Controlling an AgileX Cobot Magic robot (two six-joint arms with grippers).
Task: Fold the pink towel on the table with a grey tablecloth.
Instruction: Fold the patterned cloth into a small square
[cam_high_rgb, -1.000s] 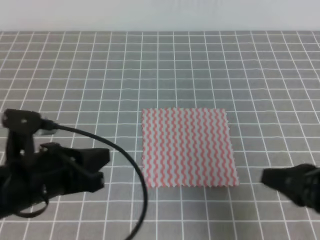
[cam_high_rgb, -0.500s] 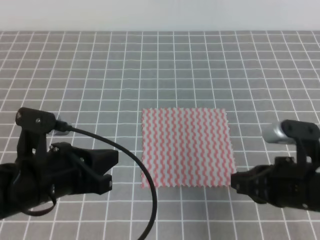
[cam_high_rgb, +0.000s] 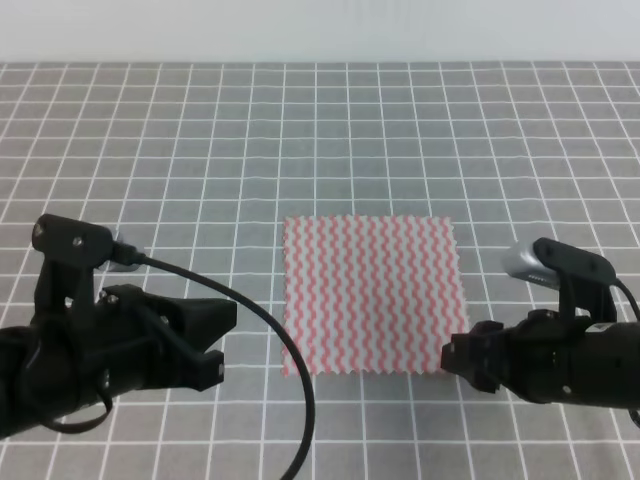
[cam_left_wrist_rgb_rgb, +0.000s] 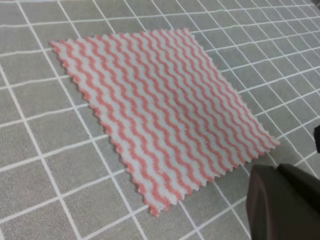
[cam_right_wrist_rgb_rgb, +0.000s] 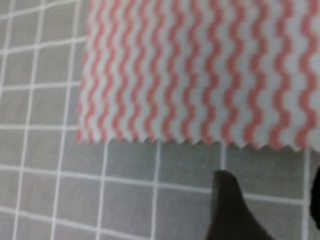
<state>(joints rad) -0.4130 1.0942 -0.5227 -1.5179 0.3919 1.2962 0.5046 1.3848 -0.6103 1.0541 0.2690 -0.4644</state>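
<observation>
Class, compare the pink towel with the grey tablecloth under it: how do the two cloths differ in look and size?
The pink towel carries pink and white wavy stripes; the grey tablecloth carries a white grid of straight lines. The towel is a small square with zigzag edges; the tablecloth spreads past the view. Both lie flat.

A plain wall (cam_high_rgb: 320, 30) stands behind the far edge of the table with a grey tablecloth (cam_high_rgb: 150, 120). In the exterior high view it shows as a narrow band along the top of the picture, running the full width of that far edge from left to right. Its surface is a pale, slightly bluish white, smooth and even in tone. It meets the table's far edge in one straight horizontal line, and the upper part of the wall is cut off by the frame.
</observation>
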